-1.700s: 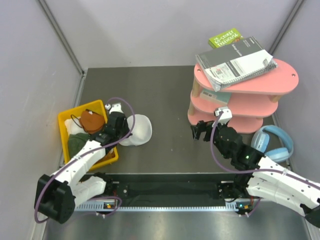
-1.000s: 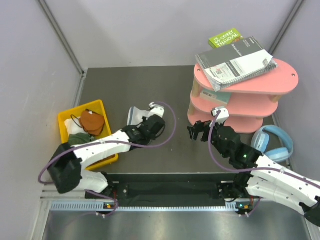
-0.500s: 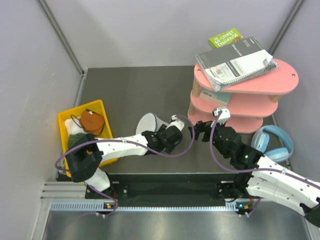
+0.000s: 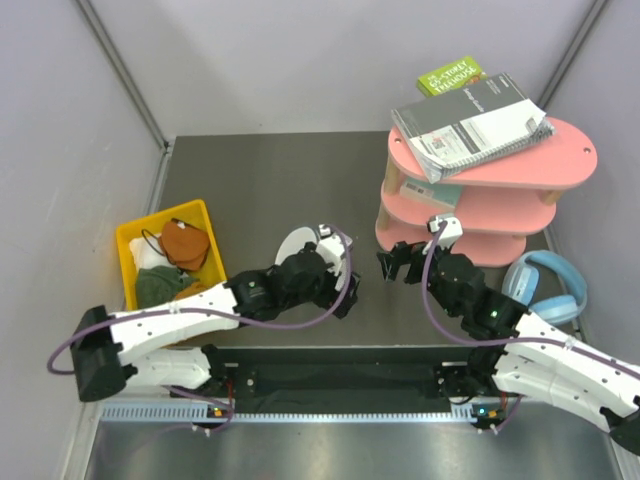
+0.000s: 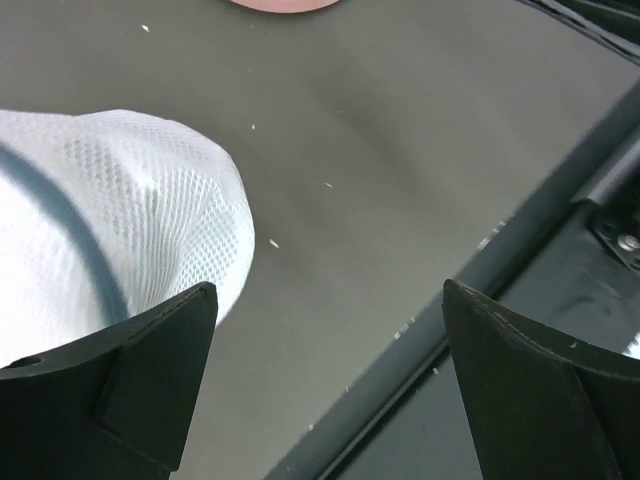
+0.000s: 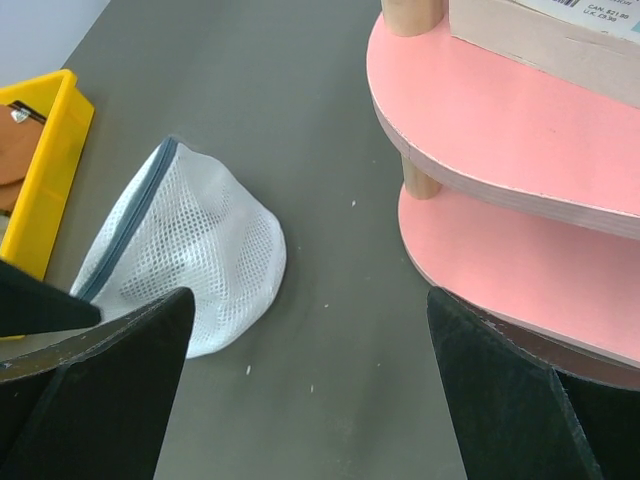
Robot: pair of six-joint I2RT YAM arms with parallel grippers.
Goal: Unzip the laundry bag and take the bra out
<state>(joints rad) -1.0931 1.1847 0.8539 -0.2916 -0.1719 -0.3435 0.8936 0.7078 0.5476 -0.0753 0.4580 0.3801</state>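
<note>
Bag's just been released!
Left gripper [image 5: 328, 330] has let go of the laundry bag [image 6: 190, 260], jaws wide; right gripper [image 6: 312, 335] gapes empty; unzipping comes next.

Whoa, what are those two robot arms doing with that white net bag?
They are working on the white mesh laundry bag, which lies on the dark table between the yellow bin and the pink shelf. The left gripper is open right beside the bag, not holding it. The right gripper is open too, hovering near the shelf and facing the bag. The bag's grey-blue zipper looks closed, so the unzipping has not begun.
</note>
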